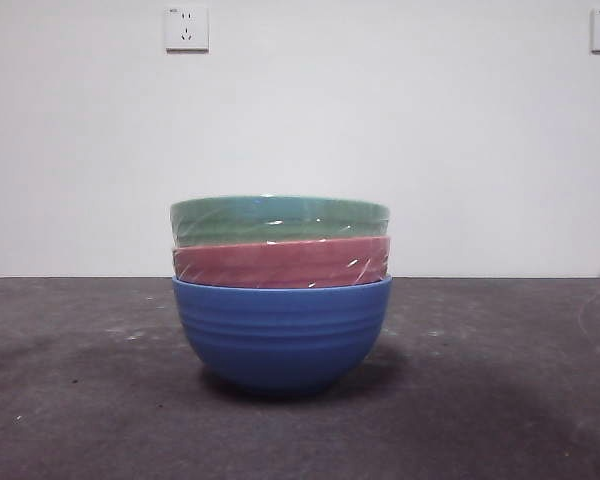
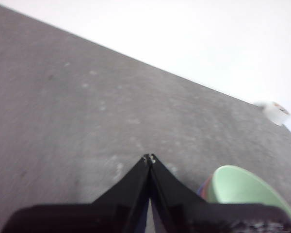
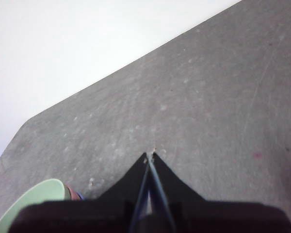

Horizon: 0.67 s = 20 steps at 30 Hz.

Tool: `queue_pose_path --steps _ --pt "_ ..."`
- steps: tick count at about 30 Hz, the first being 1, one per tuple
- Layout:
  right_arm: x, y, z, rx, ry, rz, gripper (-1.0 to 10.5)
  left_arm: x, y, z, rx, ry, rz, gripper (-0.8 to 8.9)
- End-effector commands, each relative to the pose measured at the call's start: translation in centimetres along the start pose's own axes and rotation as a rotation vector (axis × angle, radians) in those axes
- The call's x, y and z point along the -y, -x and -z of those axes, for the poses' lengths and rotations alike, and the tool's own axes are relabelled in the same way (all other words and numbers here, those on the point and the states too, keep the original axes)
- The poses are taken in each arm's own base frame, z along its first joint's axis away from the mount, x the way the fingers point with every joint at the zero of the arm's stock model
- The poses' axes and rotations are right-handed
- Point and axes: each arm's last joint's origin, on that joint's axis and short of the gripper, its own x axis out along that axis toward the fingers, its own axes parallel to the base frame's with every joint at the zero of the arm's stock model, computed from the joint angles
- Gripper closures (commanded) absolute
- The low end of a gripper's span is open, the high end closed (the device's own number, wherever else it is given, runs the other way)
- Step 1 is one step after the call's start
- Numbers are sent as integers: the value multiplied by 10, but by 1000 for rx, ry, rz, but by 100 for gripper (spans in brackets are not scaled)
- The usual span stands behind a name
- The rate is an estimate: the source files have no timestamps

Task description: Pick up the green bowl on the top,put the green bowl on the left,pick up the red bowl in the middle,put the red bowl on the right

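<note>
Three bowls stand nested in one stack at the middle of the dark table (image 1: 80, 400). The green bowl (image 1: 280, 219) is on top, the red bowl (image 1: 280, 263) is in the middle, and a blue bowl (image 1: 280, 335) is at the bottom. The green bowl also shows in the left wrist view (image 2: 242, 191) and in the right wrist view (image 3: 34, 201), beside each gripper. My left gripper (image 2: 149, 158) is shut and empty above bare table. My right gripper (image 3: 150, 155) is shut and empty above bare table. Neither arm shows in the front view.
A white wall with two power sockets (image 1: 186, 28) stands behind the table. A small white object (image 2: 275, 111) lies near the table's far edge in the left wrist view.
</note>
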Motion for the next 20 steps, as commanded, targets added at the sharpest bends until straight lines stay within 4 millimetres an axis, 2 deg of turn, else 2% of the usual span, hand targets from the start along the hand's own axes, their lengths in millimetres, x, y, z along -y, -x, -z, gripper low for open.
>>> queue_pose_path --steps 1,9,13,16,17,20 --pt "-10 -2 -19 -13 75 0 963 8 -6 -18 -43 -67 43 821" --pt "-37 -15 -67 -156 297 -86 962 21 -27 -56 -230 -145 102 821" --pt "-47 -23 -81 -246 328 -201 961 24 -38 -64 -351 -147 146 817" --pt "-50 -28 -87 -267 327 -228 908 28 -43 -66 -394 -146 185 808" --pt "-51 -30 -88 -269 326 -227 870 29 -45 -66 -400 -146 194 780" --pt "-50 -34 -88 -282 319 -218 698 33 -47 -66 -406 -127 203 501"
